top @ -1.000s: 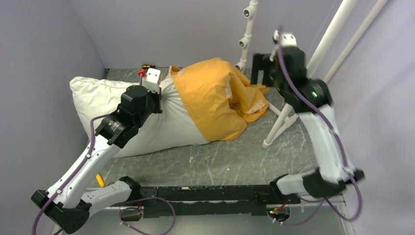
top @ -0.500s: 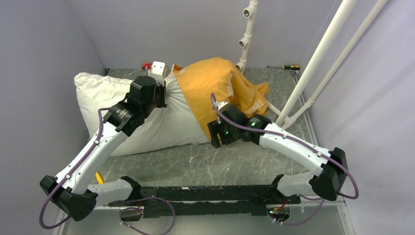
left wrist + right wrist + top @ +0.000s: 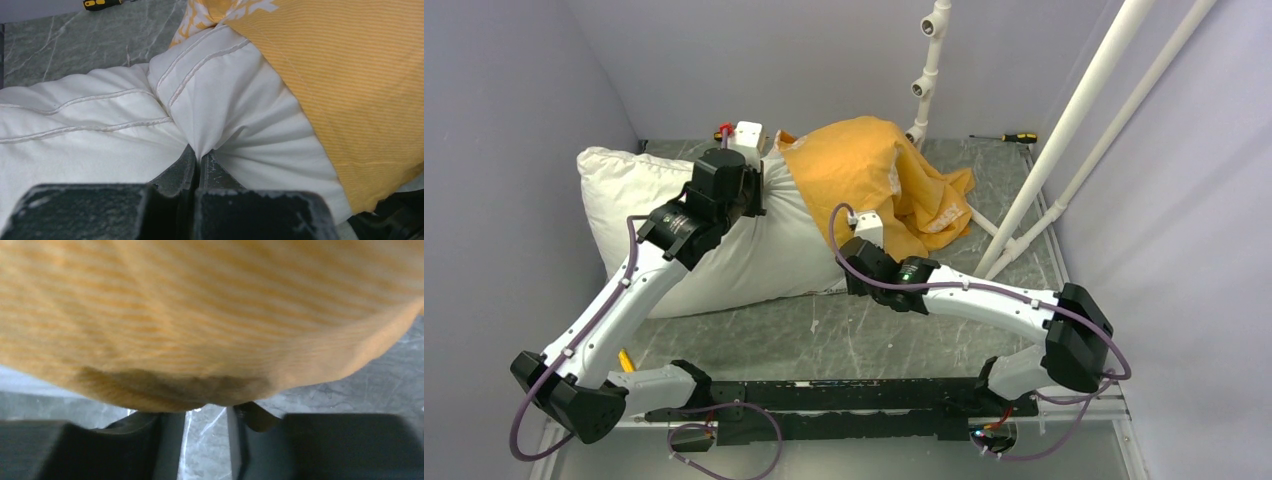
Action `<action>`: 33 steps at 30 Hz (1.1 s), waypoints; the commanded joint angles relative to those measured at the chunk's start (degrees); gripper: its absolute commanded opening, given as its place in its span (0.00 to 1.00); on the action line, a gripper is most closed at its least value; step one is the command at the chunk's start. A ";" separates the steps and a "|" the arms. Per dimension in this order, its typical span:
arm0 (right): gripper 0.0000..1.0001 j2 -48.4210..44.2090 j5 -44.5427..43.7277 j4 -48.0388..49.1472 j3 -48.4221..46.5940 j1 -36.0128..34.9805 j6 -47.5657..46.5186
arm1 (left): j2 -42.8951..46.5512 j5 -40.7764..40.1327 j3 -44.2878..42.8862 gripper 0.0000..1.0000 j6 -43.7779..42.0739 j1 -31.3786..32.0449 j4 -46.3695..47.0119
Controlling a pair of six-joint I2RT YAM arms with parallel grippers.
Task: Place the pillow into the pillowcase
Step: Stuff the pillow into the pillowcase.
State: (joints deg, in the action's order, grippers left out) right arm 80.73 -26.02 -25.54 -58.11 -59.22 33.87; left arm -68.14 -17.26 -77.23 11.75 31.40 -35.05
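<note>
Right arm has swung down from the far right corner to the pillowcase (image 3: 854, 170) hem.
Right gripper (image 3: 206, 412) sits part-open under that hem, nothing pinched yet; beyond, left gripper (image 3: 199, 157) clamps a fold of the pillow (image 3: 734, 255), whose right end is already sheathed. Next, likely: pinch the hem, draw it leftward.
</note>
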 commanded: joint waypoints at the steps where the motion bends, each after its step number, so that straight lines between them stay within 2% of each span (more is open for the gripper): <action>1: 0.29 0.53 -12.24 1.78 -1.92 -0.36 4.47 | 0.81 3.18 -1.57 0.00 1.67 0.24 0.81; 6: 0.10 -0.87 -14.26 -2.49 -3.68 -1.75 4.02 | 0.75 3.14 -1.67 0.00 1.32 0.16 0.77; 9: 0.01 -3.56 -9.25 -1.62 -2.85 -2.04 2.15 | 0.39 3.16 -1.80 0.00 1.19 -0.01 0.81; 13: 0.00 -8.56 4.25 4.47 -1.48 -2.05 -1.77 | -0.77 3.45 -2.85 0.00 1.22 -0.50 0.46; 16: 0.00 -10.04 12.72 6.36 -4.21 -1.38 -2.37 | -2.15 4.77 -4.67 0.00 1.73 -0.81 -0.02; 23: 0.00 -2.49 26.36 6.28 -17.82 1.66 -1.94 | -2.41 11.20 -7.25 0.00 4.62 -0.70 2.16; 29: 0.00 0.63 44.14 16.64 -23.28 10.02 6.45 | -3.32 11.01 -8.18 0.00 6.44 1.05 1.26; 33: 0.00 2.55 47.74 16.67 -27.88 12.42 8.04 | -5.44 11.21 -6.84 0.00 5.30 1.30 1.48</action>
State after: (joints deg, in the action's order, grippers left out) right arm 83.48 12.73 -29.50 -76.18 -49.17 36.27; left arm -72.84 -14.28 -82.65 14.39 29.52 -36.86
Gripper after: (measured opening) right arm 0.019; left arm 0.022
